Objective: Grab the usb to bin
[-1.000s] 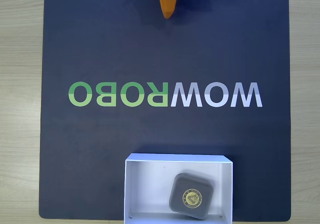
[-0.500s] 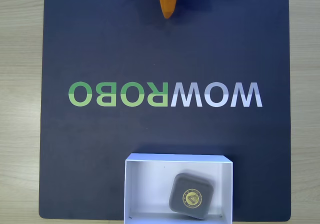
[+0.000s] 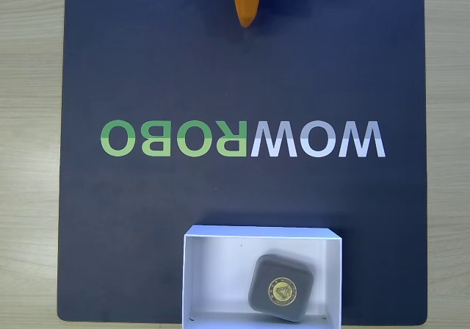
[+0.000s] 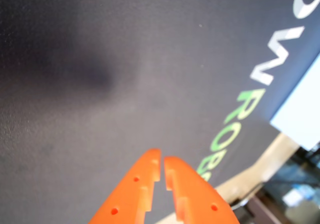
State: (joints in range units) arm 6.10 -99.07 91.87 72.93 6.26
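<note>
Arm pose: retracted to the top edge of the fixed view, only the orange tip of the end effector entering the frame, pointing down the picture over the dark mat. Well apart from the bin at the bottom edge.

End effector, wrist view: two orange fingers rising from the bottom edge, tips nearly touching, a thin gap between them. Clenched, with nothing between the tips. No contact with any object visible; contact with the mat below cannot be told. Soft dark shadow on the mat above and left of the tips.

Task object: usb lying flat inside the bin, in the right half of the box, slightly rotated, round gold emblem facing up. Lower edge close to the bin's near wall; right corner near the right wall, contact not discernible.

Bin: white, shallow, placed on the mat at lower centre of the fixed view; a white patch at the right edge of the wrist view may be the same box.

Surroundings: mat printed with "WOWROBO" lettering, upside down in the fixed view, white and green. Light wooden counter visible on both sides of the mat.
</note>
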